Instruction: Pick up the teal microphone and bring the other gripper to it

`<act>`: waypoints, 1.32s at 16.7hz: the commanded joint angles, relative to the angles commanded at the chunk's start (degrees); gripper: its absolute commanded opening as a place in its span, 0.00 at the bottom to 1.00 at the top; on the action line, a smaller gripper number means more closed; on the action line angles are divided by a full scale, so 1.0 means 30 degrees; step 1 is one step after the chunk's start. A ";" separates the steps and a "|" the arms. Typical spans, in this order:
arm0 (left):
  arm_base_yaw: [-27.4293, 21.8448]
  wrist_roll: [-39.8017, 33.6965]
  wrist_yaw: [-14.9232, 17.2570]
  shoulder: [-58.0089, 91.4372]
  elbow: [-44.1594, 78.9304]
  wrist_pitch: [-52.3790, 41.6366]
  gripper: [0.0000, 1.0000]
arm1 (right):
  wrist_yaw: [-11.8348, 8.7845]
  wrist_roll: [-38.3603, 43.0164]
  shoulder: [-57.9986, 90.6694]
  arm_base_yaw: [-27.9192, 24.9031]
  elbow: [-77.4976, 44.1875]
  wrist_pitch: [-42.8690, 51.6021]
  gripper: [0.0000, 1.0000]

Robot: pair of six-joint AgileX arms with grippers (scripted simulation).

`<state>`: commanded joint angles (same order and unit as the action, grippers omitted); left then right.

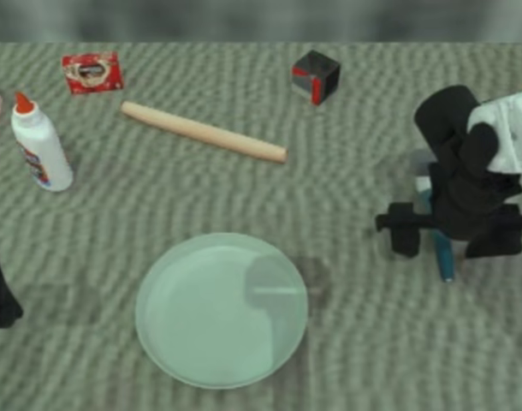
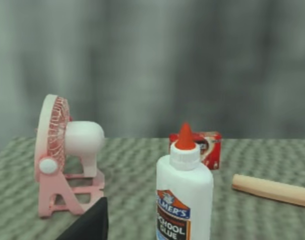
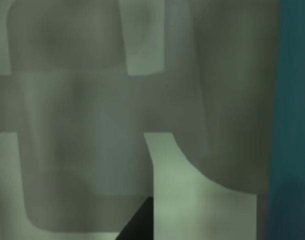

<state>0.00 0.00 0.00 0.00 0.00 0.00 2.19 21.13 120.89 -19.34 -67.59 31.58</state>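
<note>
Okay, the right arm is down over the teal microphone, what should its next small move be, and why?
Probably close the right gripper on the teal microphone. In the top view its fingers stand spread on either side of the handle, which lies on the table, so it looks placed for a grasp. The left gripper sits parked at the table's left edge.

A counter (image 1: 115,223) covered in a grey-green woven, rippled texture fills the top view. Toward twelve o'clock, past its far edge, stands a blurred, mottled grey wall (image 2: 192,65). Light is soft, casting faint shadows.
</note>
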 joint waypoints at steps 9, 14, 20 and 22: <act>0.0000 0.0000 0.0000 0.0000 0.0000 0.0000 1.00 | 0.0000 0.0000 0.0000 0.0000 0.0000 0.0000 0.00; 0.0000 0.0000 0.0000 0.0000 0.0000 0.0000 1.00 | -0.0106 -0.0527 -0.1332 -0.0096 -0.0257 -0.0637 0.00; 0.0000 0.0000 0.0000 0.0000 0.0000 0.0000 1.00 | -0.2601 -0.2131 -0.2647 -0.0086 0.1507 -0.7794 0.00; 0.0000 0.0000 0.0000 0.0000 0.0000 0.0000 1.00 | -0.3725 -0.2862 -0.3322 -0.0059 0.2466 -1.1305 0.00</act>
<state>0.00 0.00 0.00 0.00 0.00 0.00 -8.99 12.55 110.92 -19.52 -60.19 -2.34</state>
